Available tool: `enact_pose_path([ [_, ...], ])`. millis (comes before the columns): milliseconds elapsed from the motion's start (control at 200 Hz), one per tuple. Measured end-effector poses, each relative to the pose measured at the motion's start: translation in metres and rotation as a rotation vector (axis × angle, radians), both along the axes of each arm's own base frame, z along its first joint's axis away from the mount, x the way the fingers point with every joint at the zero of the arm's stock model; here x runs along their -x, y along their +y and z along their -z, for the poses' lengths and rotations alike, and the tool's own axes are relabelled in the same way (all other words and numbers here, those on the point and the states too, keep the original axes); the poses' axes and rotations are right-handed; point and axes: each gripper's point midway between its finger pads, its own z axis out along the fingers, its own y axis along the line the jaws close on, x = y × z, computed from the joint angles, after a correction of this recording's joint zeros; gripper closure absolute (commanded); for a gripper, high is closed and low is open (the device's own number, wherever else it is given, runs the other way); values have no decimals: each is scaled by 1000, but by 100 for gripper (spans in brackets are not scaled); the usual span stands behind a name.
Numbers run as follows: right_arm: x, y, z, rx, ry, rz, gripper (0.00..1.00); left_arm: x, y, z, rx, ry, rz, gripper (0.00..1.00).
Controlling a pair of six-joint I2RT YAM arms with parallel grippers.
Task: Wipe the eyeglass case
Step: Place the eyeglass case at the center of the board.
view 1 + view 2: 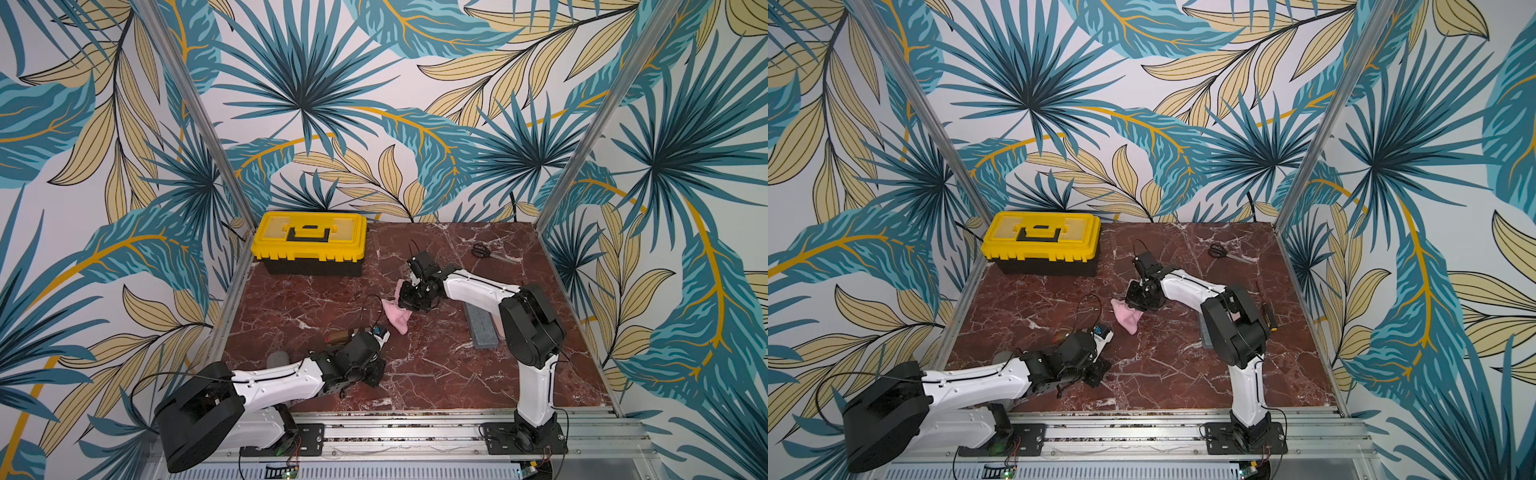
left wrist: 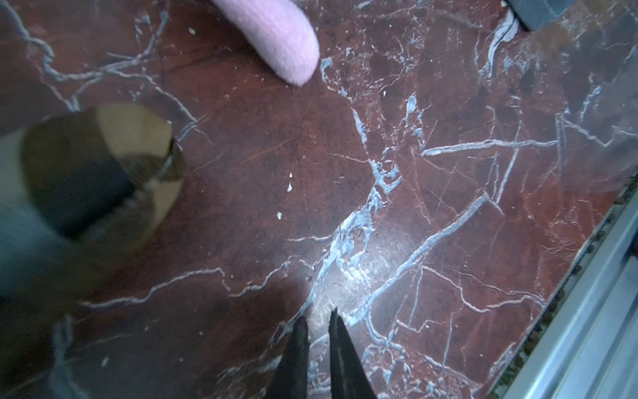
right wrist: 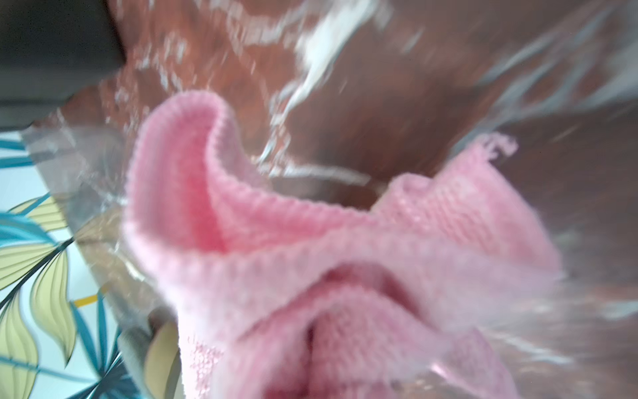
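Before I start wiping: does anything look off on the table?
Yes: the left gripper is shut on nothing, with the case lying loose beside it. The right gripper holds the cloth, apart from the case.

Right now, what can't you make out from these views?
Eyeglass case: in both top views mostly hidden by the left wrist; in the left wrist view blurred and cut by the edge.
Right end effector: in the right wrist view its tips are buried in the pink cloth, blurred.
Grey block: partly behind the right arm in both top views.
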Motion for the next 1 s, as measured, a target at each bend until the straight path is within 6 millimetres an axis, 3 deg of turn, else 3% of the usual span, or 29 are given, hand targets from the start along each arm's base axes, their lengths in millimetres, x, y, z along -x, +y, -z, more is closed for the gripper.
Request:
enact_pose_path([
  [200, 12, -26, 6, 111, 3, -40, 100, 2, 20, -13, -17, 7, -90, 74],
  [275, 23, -31, 5, 121, 12, -57, 100, 0, 32, -22, -34, 10, -148, 62],
  [436, 44, -36, 10, 130, 40, -81, 100, -11, 46, -61, 17, -42, -273, 26],
  [526, 55, -34, 16, 130, 63, -97, 100, -16, 58, -72, 22, -71, -346, 18],
  [736, 71, -16, 17, 115, 74, -145, 100, -15, 86, -46, -144, -10, -446, 15],
  [997, 102, 21, 15, 106, 64, -257, 100, -15, 85, -31, -211, 104, -550, 15],
])
